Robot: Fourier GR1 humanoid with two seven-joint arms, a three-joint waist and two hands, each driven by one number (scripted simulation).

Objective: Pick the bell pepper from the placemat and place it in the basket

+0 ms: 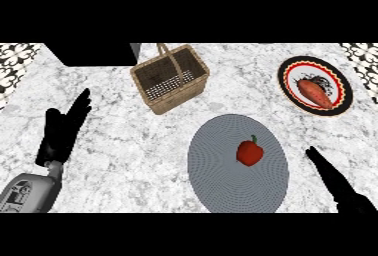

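So the red bell pepper (249,152) is sitting on the round grey placemat (221,185), a bit above the mat's middle, green stem pointing up toward 12 o'clock. Nothing is touching it. The mat itself takes up the lower middle of the marble counter (118,150).

The wicker basket (171,79) is up at about 11 o'clock from the pepper, well apart from the mat. It looks tilted in this view — you can see into it, down to the pale mesh floor, with the handle arching over the top. Nothing shows inside it.

Right hand (336,182) comes in from the lower right corner, at roughly 4 o'clock from the pepper, just off the mat's right edge. Fingers are stretched out straight and held together, pointing up and left toward 11 o'clock, holding nothing and not on the pepper.

Left hand (63,132) is far over on the left side, at 9 o'clock from the mat and well apart from it, fingers straight and pointing up toward 1 o'clock — open, nothing in it. The grey forearm (29,192) shows below it at the lower left.

Other stuff: a round plate (289,75) with a red and black rim at 1 o'clock from the pepper, with a sweet potato (315,93) lying on it, and a black block (92,53) at the top left, just beside the basket.
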